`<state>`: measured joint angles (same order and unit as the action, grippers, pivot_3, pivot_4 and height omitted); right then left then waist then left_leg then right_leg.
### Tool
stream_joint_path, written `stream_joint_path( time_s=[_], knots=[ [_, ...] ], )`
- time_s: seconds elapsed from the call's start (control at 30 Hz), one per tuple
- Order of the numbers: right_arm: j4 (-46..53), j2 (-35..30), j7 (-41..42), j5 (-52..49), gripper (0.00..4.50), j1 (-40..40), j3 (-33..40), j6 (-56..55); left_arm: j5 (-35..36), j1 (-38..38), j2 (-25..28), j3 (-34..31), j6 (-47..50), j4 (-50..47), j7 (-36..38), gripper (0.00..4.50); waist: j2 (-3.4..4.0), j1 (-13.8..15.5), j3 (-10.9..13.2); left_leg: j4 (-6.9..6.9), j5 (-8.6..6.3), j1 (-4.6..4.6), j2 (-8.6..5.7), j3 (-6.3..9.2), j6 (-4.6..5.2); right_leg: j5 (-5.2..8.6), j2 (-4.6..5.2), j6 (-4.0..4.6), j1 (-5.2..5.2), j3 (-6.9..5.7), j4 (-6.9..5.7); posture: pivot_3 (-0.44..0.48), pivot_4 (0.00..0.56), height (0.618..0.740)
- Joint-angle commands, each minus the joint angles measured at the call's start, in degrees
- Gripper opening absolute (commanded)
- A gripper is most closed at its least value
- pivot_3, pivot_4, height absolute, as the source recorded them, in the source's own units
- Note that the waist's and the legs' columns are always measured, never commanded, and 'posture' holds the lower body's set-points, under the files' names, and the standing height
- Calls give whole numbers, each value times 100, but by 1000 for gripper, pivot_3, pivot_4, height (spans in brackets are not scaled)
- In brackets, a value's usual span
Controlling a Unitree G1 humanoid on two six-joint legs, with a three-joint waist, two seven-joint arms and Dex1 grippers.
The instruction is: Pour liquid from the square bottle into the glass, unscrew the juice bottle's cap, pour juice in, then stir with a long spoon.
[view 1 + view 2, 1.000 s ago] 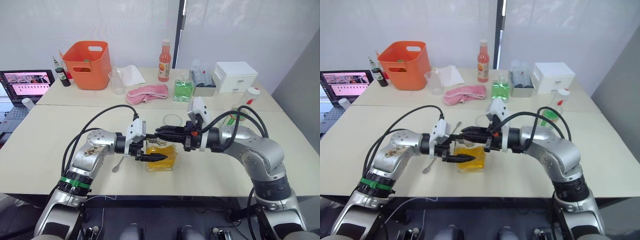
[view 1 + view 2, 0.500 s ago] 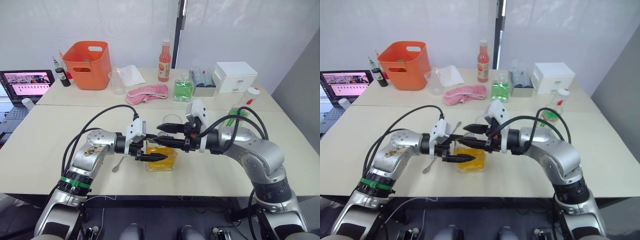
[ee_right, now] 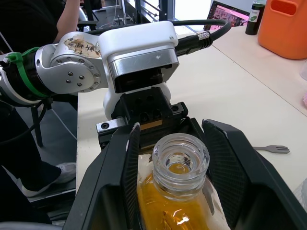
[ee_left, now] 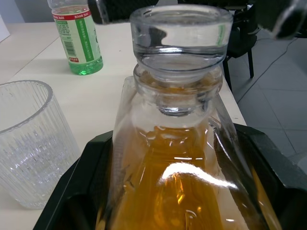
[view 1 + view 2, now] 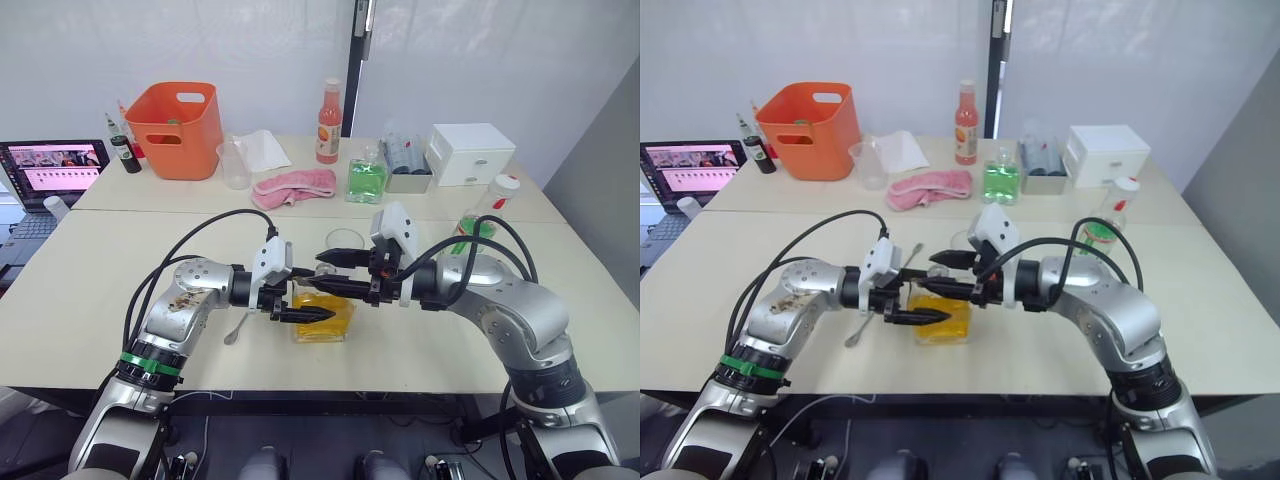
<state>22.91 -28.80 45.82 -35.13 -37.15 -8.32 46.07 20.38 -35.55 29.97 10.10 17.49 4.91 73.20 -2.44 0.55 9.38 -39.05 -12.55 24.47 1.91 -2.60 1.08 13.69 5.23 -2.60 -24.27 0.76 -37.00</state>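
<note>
**A:** How will the square bottle (image 5: 322, 314) handle?

**B:** Rigid faceted glass, well filled with the yellow-orange liquid (image 4: 177, 201), so I judge it heavy for its size, smooth and breakable. It stands on the worktop (image 5: 90, 290) in front of the robot, with the glass (image 5: 343, 243) just behind it and the juice bottle (image 5: 478, 219) off to the right. The flat sides of the body are the place to hold it. The round stopper (image 3: 180, 155) should be taken by its rim and lifted straight up, since glass on glass can stick or slip.

**A:** What is the left gripper (image 5: 303, 307) doing?

**B:** Its 2 fingers are spread about as wide as the bottle's body and lie along its 2 opposite sides. In the left wrist view a black finger (image 4: 79, 191) lies right against the glass on each side. It looks like a steadying grip, though I cannot be sure how firmly they press.

**A:** And the right gripper (image 5: 334, 272)?

**B:** It comes in from the opposite side at stopper height. Its fingers (image 3: 225, 167) stand apart with the stopper between them, and a clear gap shows on both sides, so they pinch nothing. The stopper sits in the neck, and no liquid has gone into the glass.
</note>
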Motion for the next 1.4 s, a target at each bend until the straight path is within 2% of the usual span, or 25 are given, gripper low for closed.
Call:
stream_joint_path(
  time_s=[0.03,0.1,0.57,0.67,0.87,0.9,1.1,1.4],
  knots=[
    [280,38,19,-146,3390,0,77,-35,-26,-71,30,14,18,-18,23,2815,0,0,0,0,0,0,0,0,0,0,0,0,0,0,0,0,150,715],
    [281,54,5,-137,4007,2,88,-26,-24,-70,32,13,19,-19,25,2815,0,-1,0,0,0,0,0,0,0,0,0,0,0,0,0,0,150,715],
    [14,177,-51,-80,4043,10,98,-30,-32,-47,34,18,21,-37,9,2815,0,-1,0,0,0,0,0,0,0,0,0,0,0,0,0,0,150,715],
    [10,186,-54,-85,3250,5,107,-30,-25,-40,42,13,38,-67,3,2815,0,-1,0,0,0,0,0,-1,0,0,0,0,0,0,0,0,150,715],
    [-20,209,-75,-90,1199,-5,116,-51,-23,-30,49,11,44,-81,1,2815,0,0,0,0,0,0,0,-1,0,0,0,0,0,0,0,0,150,715],
    [-25,214,-82,-92,1032,-8,121,-56,-20,-30,50,10,50,-82,1,2815,0,0,0,1,0,0,0,-1,0,0,0,0,0,0,1,0,150,715],
    [60,272,-98,-247,1036,-111,279,-25,-26,-23,62,17,43,-74,10,2815,0,-4,0,2,0,0,1,-1,0,0,-1,0,-1,0,1,0,150,715],
    [340,283,-373,-792,1036,-633,894,184,-20,-1,75,25,35,-59,37,2815,12,-4,8,2,0,20,0,1,0,0,0,0,-18,0,1,0,150,715]
  ],
)
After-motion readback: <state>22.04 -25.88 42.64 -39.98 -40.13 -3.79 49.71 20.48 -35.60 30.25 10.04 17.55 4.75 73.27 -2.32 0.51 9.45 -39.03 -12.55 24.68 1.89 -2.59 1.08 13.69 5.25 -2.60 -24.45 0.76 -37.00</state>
